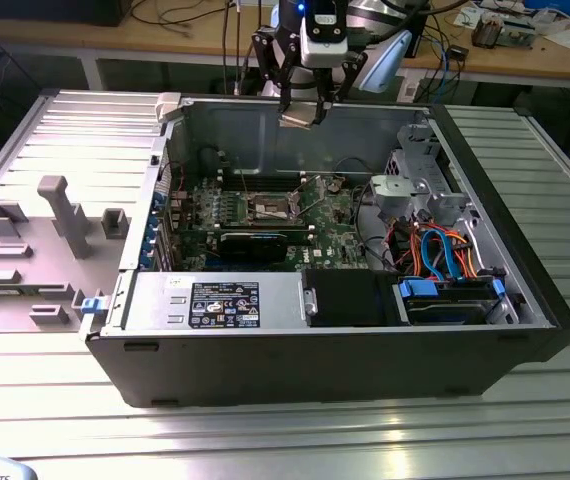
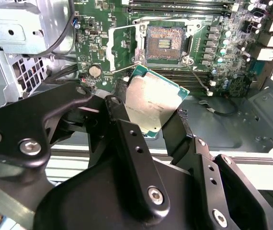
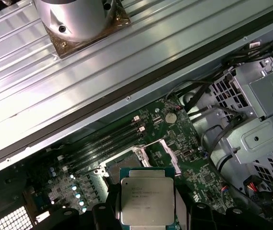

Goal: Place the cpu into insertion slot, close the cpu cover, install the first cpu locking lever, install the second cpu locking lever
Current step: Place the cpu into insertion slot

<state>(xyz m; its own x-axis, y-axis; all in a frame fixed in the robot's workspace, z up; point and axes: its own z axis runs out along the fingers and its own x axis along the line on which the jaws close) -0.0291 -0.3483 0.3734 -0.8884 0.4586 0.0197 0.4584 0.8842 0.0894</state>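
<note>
Your cpu [image 2: 151, 103] is one flat square chip with a dull silver-grey top and a thin green rim. It hangs in the air over the open computer case [image 1: 315, 350], at about twelve o'clock from the single bare socket [image 2: 165, 43] in the exterior view. The two fingers [image 2: 122, 120] of the gripper [image 2: 150, 109] are clenched on its opposite edges.

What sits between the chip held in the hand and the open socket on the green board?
Only open air. In the exterior view the hand holds the cpu above the socket, nothing between them.
</note>
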